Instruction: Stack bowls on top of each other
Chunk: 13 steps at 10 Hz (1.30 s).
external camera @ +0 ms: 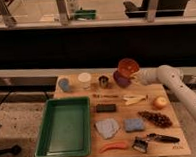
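Note:
The orange-red bowl (128, 67) is tilted at the back right of the wooden table (180, 138). It is just above and behind the dark purple bowl (119, 81), which stands on the table. My gripper (136, 76) comes in from the right on the white arm (164, 75). It is opening at the right rim of the orange-red bowl, close beside the purple bowl.
A small metal cup (103, 81), a white cup (84, 79) and a blue cup (65, 84) stand left of the bowls. A green tray (44, 129) fills the left half. Grapes (155, 118), an orange fruit (160, 102), sponges (134, 124) and a peeler (155, 139) lie in front.

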Tool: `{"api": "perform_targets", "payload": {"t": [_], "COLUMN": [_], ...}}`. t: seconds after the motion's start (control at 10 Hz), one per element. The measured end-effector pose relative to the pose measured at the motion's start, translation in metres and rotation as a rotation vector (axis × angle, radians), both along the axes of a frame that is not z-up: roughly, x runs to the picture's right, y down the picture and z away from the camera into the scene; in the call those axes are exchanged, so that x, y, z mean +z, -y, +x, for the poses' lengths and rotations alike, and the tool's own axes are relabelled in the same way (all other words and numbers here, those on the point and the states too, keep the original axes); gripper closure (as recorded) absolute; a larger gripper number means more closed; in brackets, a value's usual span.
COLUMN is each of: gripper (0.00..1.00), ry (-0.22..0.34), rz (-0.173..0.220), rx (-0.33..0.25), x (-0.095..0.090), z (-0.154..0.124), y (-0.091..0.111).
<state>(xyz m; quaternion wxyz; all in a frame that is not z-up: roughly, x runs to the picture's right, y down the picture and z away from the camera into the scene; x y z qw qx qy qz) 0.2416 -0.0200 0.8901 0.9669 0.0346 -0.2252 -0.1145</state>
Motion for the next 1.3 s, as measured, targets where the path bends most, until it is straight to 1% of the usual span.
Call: {"api": "perform_targets", "payload": {"t": [0.1,0.3,0.5,0.8,1.0,1.2,1.3], "gripper": [0.6,0.38,0.21,0.2,0.2,0.2,0.2], "ry": [-0.001,-0.005,0.0,0.009,0.021,0.018,0.016], "rz": [0.005,0.02,0.029,0.037,0.043,0.058,0.069], "rx": [-0.002,-0.005,-0.011,-0.011,-0.014,-0.008,-0.001], "x": [0.003,0.007,0.012,0.016,0.02,0.02,0.017], "z": [-0.001,-0.001,-0.008,-0.012,-0.021,-0.022,-0.023], "y": [0.004,0.011,0.016,0.02,0.023,0.024,0.027]}}
